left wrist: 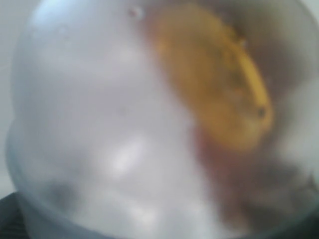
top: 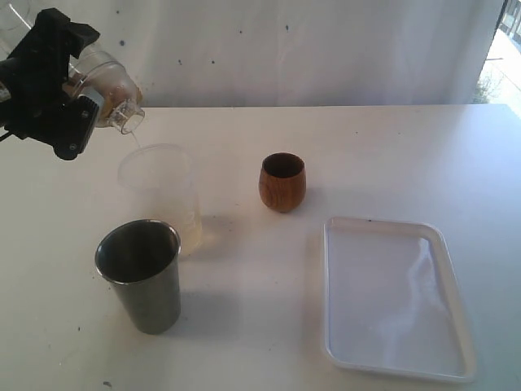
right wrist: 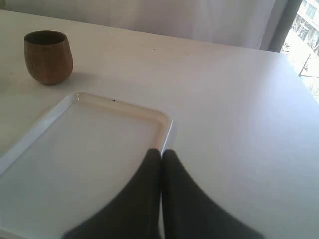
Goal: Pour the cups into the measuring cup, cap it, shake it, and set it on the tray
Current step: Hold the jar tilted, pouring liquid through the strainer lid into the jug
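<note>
Two cups stand apart on the white surface (top: 391,147): a steel tumbler (top: 140,275) near the front left edge and a brown wooden cup (top: 282,182) at the middle. The white tray (top: 468,326) lies at the front right corner. The left gripper (top: 80,104) grips a tilted clear plastic container (top: 110,81) over a frosted plastic cup (top: 159,191), a thin stream falling in. The right gripper (right wrist: 161,152) hangs clenched short of the tray.

Upright: wooden cup (top: 282,182), steel tumbler (top: 140,275); tray (top: 327,285) flat.
</note>
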{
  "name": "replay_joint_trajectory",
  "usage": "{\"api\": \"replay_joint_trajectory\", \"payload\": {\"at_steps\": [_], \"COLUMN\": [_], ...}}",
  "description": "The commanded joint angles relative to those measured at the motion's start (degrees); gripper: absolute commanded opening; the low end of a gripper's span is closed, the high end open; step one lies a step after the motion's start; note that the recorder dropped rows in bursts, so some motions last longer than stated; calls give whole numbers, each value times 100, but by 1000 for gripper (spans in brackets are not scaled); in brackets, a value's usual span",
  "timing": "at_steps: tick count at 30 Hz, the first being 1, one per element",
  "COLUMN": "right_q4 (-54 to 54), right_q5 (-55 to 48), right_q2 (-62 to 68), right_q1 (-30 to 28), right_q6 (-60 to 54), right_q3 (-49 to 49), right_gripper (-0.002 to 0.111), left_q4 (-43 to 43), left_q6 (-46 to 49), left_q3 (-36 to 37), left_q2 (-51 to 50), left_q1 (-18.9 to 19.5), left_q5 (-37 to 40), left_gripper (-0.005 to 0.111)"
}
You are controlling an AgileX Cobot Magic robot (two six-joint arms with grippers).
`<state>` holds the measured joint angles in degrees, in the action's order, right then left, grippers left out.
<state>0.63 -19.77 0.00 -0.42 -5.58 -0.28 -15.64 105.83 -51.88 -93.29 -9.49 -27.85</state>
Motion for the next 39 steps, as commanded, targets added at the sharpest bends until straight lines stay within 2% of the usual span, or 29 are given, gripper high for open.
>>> {"api": "replay_joint_trajectory", "payload": {"at_steps": [1,39], "right_q4": [-23,-23], "right_q5": [18,18], "right_q2": [0,0], "right_q1": [-16,-16], "right_q6": [25,25], "right_q3": [28,28], "right_gripper": [0,0], "left_q4": [-8,-20], "left_q6": [-33,65], "left_q3": [-89,-89], "left_q2": [64,64], "left_q1": [6,6], "left_q5": [-258,-235], "left_gripper": [0,0]}}
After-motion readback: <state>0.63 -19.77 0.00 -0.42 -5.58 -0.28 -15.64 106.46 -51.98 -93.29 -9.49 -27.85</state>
